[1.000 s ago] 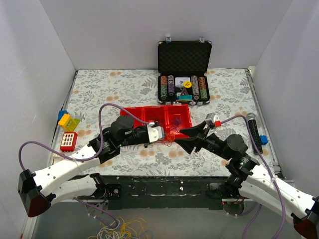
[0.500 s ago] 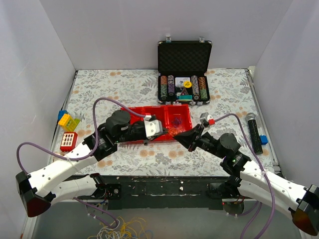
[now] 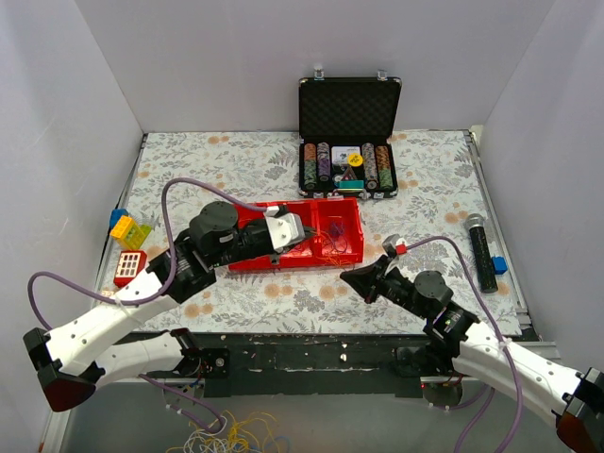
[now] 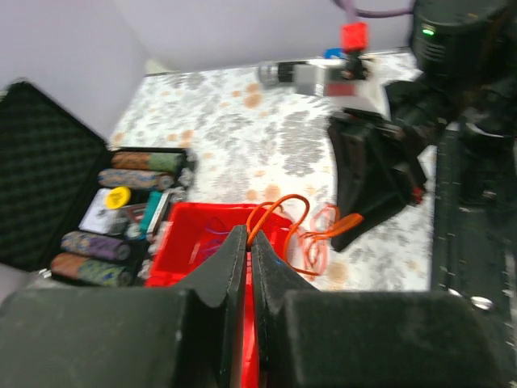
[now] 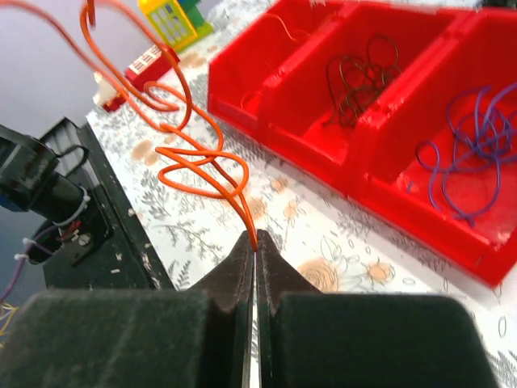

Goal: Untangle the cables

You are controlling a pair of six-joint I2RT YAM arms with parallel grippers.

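An orange cable [image 3: 332,248] hangs in loose loops between my two grippers, just in front of the red tray [image 3: 253,261]. My left gripper [image 3: 310,236] is shut on one strand of the orange cable [image 4: 284,217] above the tray's middle; its jaws [image 4: 248,236] are pressed together. My right gripper [image 3: 352,277] is low over the table near the tray's right front corner, shut on another strand [image 5: 254,241]. The orange loops [image 5: 198,153] rise up and to the left. Dark brown cables [image 5: 362,77] lie in the middle compartment and purple cables [image 5: 468,153] in the right one.
An open black case of poker chips [image 3: 349,165] stands behind the tray. Toy blocks [image 3: 129,231] and a red-white block [image 3: 129,268] lie at the left edge. A black cylinder [image 3: 481,250] and a blue block [image 3: 499,265] lie at the right.
My right gripper has shut on the orange cable and moved down. My left gripper has risen with its strand, stretching the loops apart.
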